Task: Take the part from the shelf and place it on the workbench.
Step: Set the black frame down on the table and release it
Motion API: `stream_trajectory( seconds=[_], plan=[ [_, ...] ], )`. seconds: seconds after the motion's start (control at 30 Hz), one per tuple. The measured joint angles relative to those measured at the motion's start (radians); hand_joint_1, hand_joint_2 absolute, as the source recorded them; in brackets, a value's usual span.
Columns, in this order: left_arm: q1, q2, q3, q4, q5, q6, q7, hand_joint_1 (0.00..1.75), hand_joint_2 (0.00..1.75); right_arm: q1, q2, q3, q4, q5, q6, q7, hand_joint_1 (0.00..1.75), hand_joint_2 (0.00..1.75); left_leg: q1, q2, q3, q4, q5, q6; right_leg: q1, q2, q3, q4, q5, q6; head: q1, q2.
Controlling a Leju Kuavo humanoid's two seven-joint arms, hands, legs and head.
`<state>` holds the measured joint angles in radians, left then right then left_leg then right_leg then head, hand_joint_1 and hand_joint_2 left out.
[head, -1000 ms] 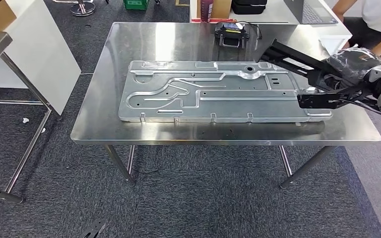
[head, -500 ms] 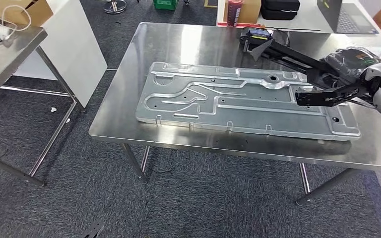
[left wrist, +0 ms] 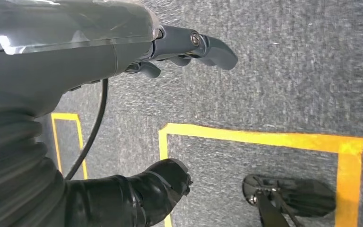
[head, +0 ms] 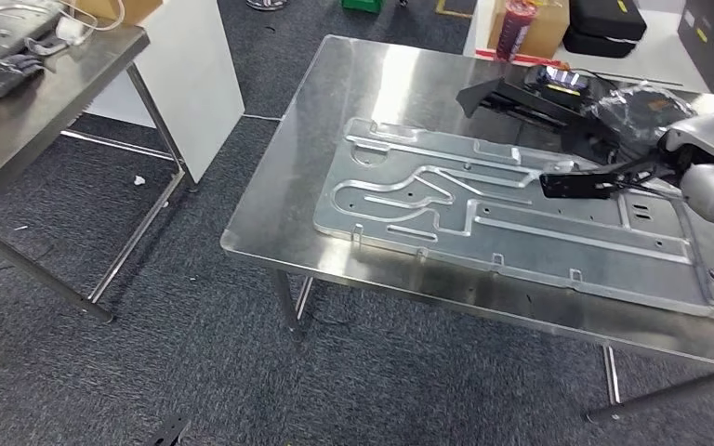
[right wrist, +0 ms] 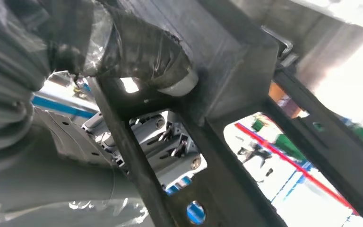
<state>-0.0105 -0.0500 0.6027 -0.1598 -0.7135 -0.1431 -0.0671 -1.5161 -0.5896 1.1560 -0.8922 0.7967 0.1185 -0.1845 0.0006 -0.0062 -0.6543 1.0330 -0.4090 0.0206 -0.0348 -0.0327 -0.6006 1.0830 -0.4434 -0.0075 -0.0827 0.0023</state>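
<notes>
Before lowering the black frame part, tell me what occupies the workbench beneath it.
The black frame part, held by the right robot hand, hangs over a large stamped metal panel covering much of the workbench; bare steel remains along the left.

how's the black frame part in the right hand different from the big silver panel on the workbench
The black frame part is dark, matte, open bars, held by the right hand above the workbench. The stamped silver panel is bright, shiny, a much larger near-solid sheet with pressed grooves, lying flat on the workbench. Both look like metal with small holes.
</notes>
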Motion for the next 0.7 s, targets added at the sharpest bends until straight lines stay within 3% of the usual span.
stream_trajectory(
  seconds=[0.1, 0.27, 0.33, 0.47, 0.7],
  plan=[
    [0.004, 0.000, 0.000, 0.000, -0.006, -0.002, -0.001, 0.00, 1.75, 0.003, 0.006, 0.003, 0.003, 0.003, 0.000, -0.002, 1.75, 1.75, 0.000, -0.003, -0.003, -0.002, 0.000, 0.001, -0.001, -0.002, 0.001, -0.010, 0.002, 0.007, 0.001, 0.000],
    [0.006, 0.000, 0.000, 0.000, -0.008, -0.003, -0.003, 0.00, 1.75, 0.017, 0.011, 0.015, 0.008, 0.004, 0.000, -0.002, 1.75, 1.75, -0.001, -0.003, -0.005, -0.005, 0.002, 0.004, 0.000, -0.002, 0.003, -0.022, 0.001, 0.009, 0.001, 0.000],
    [0.006, 0.000, 0.000, 0.000, -0.008, -0.003, -0.004, 0.00, 1.75, 0.024, 0.012, 0.017, 0.010, 0.004, 0.000, -0.002, 1.75, 1.75, -0.001, -0.002, -0.006, -0.007, 0.004, 0.006, 0.000, -0.003, 0.007, -0.032, -0.004, 0.017, 0.001, 0.000],
    [0.006, 0.000, 0.000, 0.000, -0.008, -0.003, -0.004, 0.00, 1.75, 0.038, 0.012, 0.021, 0.013, 0.004, 0.000, -0.002, 1.75, 1.75, -0.001, 0.000, -0.009, -0.007, 0.005, 0.008, -0.001, -0.002, 0.031, -0.072, -0.035, 0.044, 0.000, 0.000],
    [0.007, 0.002, 0.000, 0.000, -0.008, -0.003, -0.005, 0.00, 1.75, 0.052, 0.012, 0.024, 0.019, 0.004, 0.000, -0.002, 1.75, 1.75, -0.004, 0.002, -0.007, -0.005, 0.003, 0.014, -0.004, -0.003, 0.041, -0.088, -0.039, 0.055, 0.000, 0.000]
  ],
)
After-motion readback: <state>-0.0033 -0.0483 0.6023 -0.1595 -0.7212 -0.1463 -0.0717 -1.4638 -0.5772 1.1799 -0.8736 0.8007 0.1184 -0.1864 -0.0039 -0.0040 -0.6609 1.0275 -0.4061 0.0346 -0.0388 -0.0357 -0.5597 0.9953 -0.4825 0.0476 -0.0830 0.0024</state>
